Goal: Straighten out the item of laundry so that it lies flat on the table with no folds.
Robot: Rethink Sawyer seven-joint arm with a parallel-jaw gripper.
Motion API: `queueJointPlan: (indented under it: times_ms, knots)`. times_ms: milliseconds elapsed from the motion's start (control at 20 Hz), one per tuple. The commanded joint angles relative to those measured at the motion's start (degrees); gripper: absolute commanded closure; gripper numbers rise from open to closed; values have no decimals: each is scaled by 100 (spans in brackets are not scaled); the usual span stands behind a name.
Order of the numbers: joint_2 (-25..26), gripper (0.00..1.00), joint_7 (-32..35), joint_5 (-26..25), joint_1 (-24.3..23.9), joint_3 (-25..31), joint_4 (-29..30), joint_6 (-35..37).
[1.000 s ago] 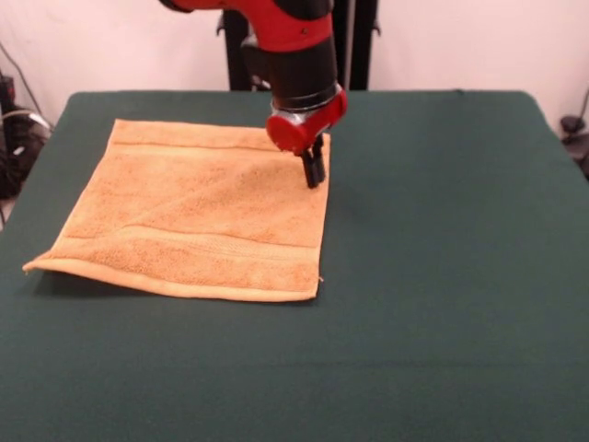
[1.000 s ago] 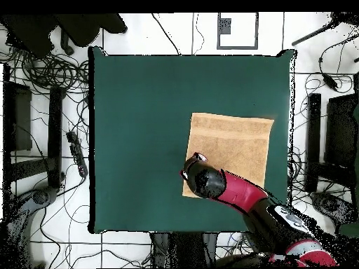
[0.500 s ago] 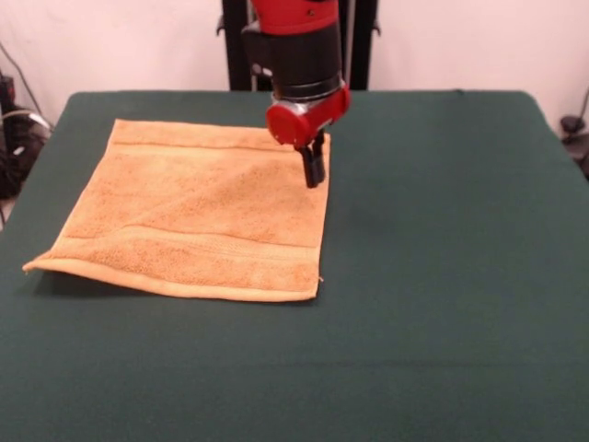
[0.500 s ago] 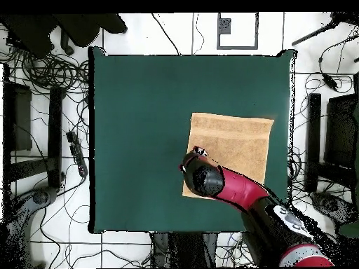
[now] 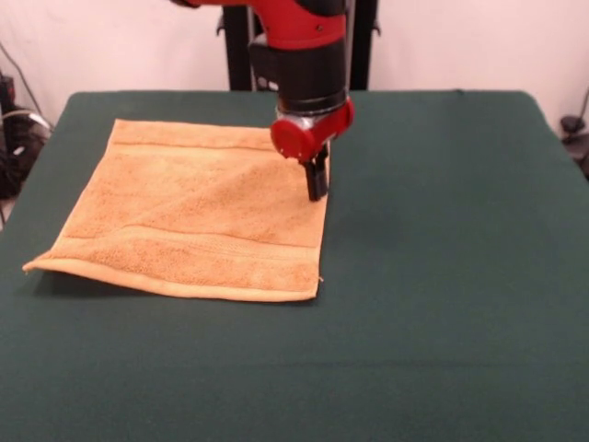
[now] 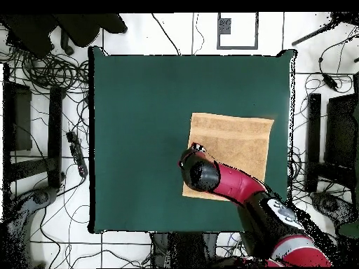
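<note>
A golden-orange towel (image 5: 198, 214) is lying spread on the dark green table (image 5: 442, 276), toward the picture's left half. Border bands are running along its far edge and near its front edge. The front-left corner is lifting slightly off the cloth, casting a shadow beneath. The red and black arm is reaching down from above, its black gripper (image 5: 317, 184) pointing at the towel's right edge, seemingly touching it. The fingers are looking pressed together, though that is hard to confirm.
</note>
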Motion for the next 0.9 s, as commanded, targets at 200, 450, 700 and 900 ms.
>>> queueJointPlan:
  times_ms: [200, 450, 700, 900]
  knots:
    - [805, 100, 1300, 387, 430, 33, -1707, 456]
    - [957, 100, 1320, 366, 485, 72, -1979, 553]
    - [1113, 100, 1472, 337, 601, 33, -2066, 355]
    - [1279, 100, 1476, 291, 678, -4, -2226, 320]
